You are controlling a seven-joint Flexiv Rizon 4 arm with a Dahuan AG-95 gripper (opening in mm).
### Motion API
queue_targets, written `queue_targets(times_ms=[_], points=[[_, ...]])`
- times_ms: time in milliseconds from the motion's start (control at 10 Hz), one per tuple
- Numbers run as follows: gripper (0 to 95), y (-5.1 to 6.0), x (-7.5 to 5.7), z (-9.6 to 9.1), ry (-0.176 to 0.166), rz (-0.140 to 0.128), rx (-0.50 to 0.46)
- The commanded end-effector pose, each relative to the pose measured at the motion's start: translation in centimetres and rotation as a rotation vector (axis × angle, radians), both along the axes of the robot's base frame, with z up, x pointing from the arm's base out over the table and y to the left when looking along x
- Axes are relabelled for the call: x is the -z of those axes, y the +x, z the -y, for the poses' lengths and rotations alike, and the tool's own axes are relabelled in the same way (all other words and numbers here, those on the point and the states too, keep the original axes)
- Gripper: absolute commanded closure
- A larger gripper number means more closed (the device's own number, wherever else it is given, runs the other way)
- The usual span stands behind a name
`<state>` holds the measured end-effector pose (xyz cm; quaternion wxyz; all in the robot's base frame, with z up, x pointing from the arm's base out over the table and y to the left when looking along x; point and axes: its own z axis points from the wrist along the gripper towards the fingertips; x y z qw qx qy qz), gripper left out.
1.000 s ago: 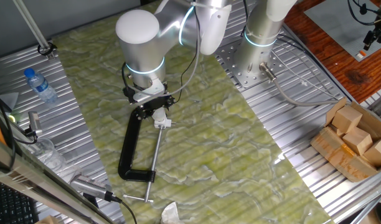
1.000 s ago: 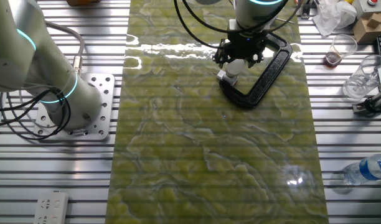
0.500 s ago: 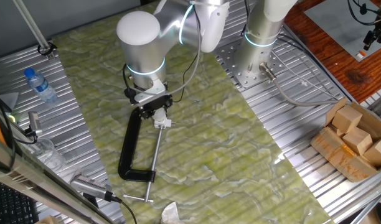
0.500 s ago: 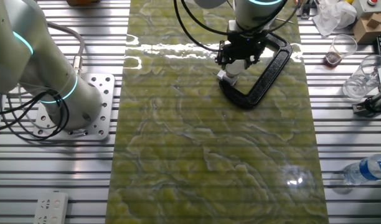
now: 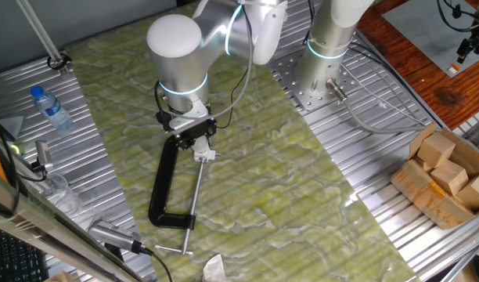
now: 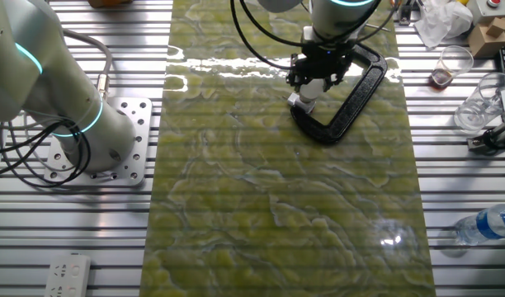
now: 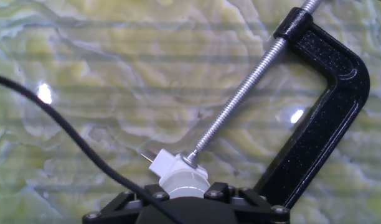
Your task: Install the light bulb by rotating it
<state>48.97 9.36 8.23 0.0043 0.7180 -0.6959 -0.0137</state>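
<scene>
- Hardly anything moved between the earlier frames and this one: your claw (image 5: 194, 141) stayed in place over the top end of the black C-clamp (image 5: 163, 184), and the clamp lay where it had been.
- You had the claw pointing down at the worktop (image 5: 302, 180), its black fingers (image 6: 297, 73) set around the light bulb (image 6: 313, 86).
- Whether those fingers were pressing the bulb or only sitting close to it, you could not tell from any view; the hand view showed just the base of the claw at the bottom edge.
- The light bulb (image 7: 183, 182) showed in the hand view as a pale rounded shape directly below the camera, sitting on a small white socket block (image 7: 167, 165) with metal prongs sticking out to the left.
- The clamp's threaded screw (image 7: 246, 90) ran up and to the right from that block, its tip touching the block right beside the bulb.
- The clamp's black frame (image 7: 315, 124) curved round on the right side of the hand view, lying flat on the green marbled mat (image 7: 103, 93).
- A black cable (image 7: 60, 134) crossed the left of the hand view.
- A plastic water bottle (image 5: 50, 106) lay on the metal slats, well apart from the clamp, and wooden blocks (image 5: 447, 168) sat in a box at the far right.
</scene>
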Motion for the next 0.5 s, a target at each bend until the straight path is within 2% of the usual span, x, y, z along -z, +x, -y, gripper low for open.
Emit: queue_targets(times_ms=[100, 300, 400, 500], points=[[95.0, 0.17, -0.03, 0.03, -0.007, -0.017, 0.01], [95.0, 0.17, 0.11, 0.04, -0.008, 0.001, 0.03], [95.0, 0.17, 0.08, 0.03, -0.017, -0.004, 0.059], [95.0, 0.17, -0.09, 0.02, -0.044, -0.027, 0.144]])
